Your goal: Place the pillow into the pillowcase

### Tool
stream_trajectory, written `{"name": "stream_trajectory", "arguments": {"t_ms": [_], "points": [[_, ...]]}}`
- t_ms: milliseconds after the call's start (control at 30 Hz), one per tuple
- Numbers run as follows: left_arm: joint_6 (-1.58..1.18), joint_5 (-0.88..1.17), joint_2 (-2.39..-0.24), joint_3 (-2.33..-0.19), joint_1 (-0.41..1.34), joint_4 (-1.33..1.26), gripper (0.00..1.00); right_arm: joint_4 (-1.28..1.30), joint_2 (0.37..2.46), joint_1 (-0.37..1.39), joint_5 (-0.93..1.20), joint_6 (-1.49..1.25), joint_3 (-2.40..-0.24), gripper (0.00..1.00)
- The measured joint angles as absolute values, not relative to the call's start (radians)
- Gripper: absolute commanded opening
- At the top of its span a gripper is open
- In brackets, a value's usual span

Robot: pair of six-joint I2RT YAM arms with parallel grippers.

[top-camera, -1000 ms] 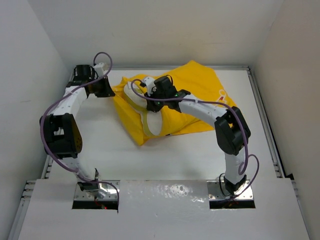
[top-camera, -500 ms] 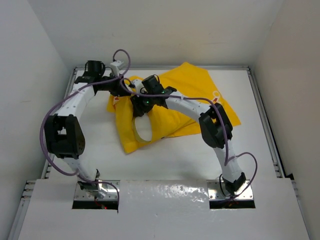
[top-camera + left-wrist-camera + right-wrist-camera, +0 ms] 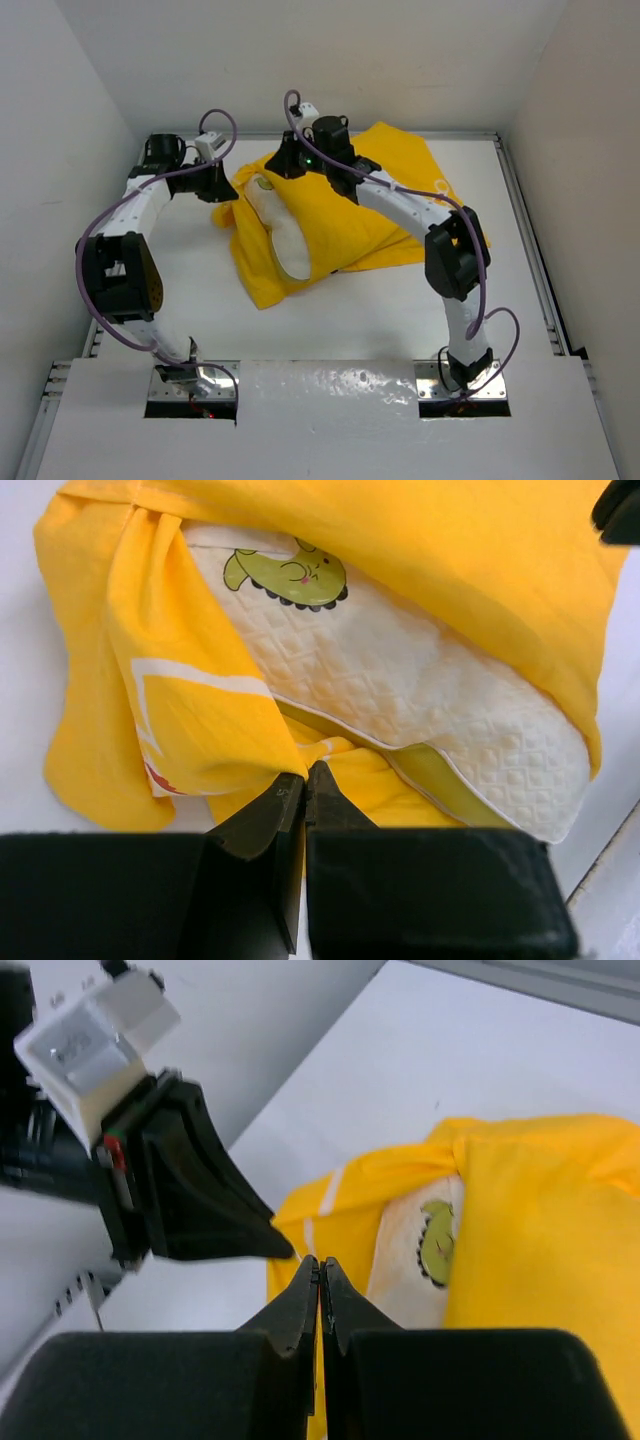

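The yellow pillowcase point(image 3: 390, 190) lies at the back middle of the table. The cream pillow point(image 3: 280, 225) sits partly inside its open left end, with its quilted side, green edge band and small yellow-green emblem point(image 3: 290, 575) showing. My left gripper point(image 3: 228, 192) is at the case's left edge, shut on a fold of the pillowcase point(image 3: 200, 720) just left of the pillow point(image 3: 400, 680). My right gripper point(image 3: 276, 168) is raised above the case's back left corner, shut and empty point(image 3: 320, 1260), with the pillow point(image 3: 420, 1260) and pillowcase point(image 3: 540, 1220) below it.
The white table point(image 3: 380, 320) has metal rails along its right side point(image 3: 525, 240) and back, with white walls close around it. The right arm's elbow point(image 3: 455, 255) hangs over the case's right part. The left gripper also shows in the right wrist view point(image 3: 200, 1200).
My right gripper has lifted off the pillow and pulled back toward the far edge. My left gripper moved right and then back left with the pillowcase edge, and the case opening now lies wider round the pillow.
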State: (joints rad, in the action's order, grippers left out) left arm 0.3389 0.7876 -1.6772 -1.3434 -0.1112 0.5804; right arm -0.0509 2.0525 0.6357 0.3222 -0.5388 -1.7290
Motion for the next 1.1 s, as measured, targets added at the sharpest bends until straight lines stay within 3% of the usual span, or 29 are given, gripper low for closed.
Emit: {"name": "stream_trajectory", "arguments": {"t_ms": [267,500,633,767,800,867,900,933,1000,1100], "points": [[0.286,0.705,-1.673,-1.344,-0.112,0.548,0.0,-0.053,2.329,0.689,0.252,-0.685,-1.901,0.0],[0.268,0.777,-1.673,-1.393,-0.103,0.599,0.0,-0.027,2.455,0.71,0.179,-0.797,-1.894,0.0],[0.362,0.799,-1.671,-1.433,-0.039,0.673,0.0,0.037,2.547,0.711,0.03,-0.866,-2.147,0.0],[0.423,0.835,-1.666,-1.366,0.035,0.709,0.0,0.03,2.553,0.699,-0.143,-0.936,-2.176,0.01],[0.426,0.831,-1.668,-1.348,0.041,0.714,0.0,0.026,2.551,0.691,-0.154,-0.939,-2.17,0.1],[0.405,0.808,-1.671,-1.338,0.028,0.703,0.24,0.021,2.53,0.673,-0.148,-0.921,-2.139,0.32],[0.381,0.793,-1.675,-1.341,0.014,0.687,0.34,0.017,2.505,0.662,-0.132,-0.902,-2.104,0.54],[0.361,0.78,-1.682,-1.351,-0.005,0.676,0.48,0.019,2.468,0.654,-0.115,-0.879,-2.062,0.64],[0.327,0.744,-1.723,-1.414,-0.046,0.677,0.56,0.037,2.377,0.637,-0.062,-0.808,-1.987,0.79],[0.314,0.705,-1.772,-1.507,-0.084,0.67,0.68,0.086,2.208,0.624,0.009,-0.703,-1.873,0.84]]}}
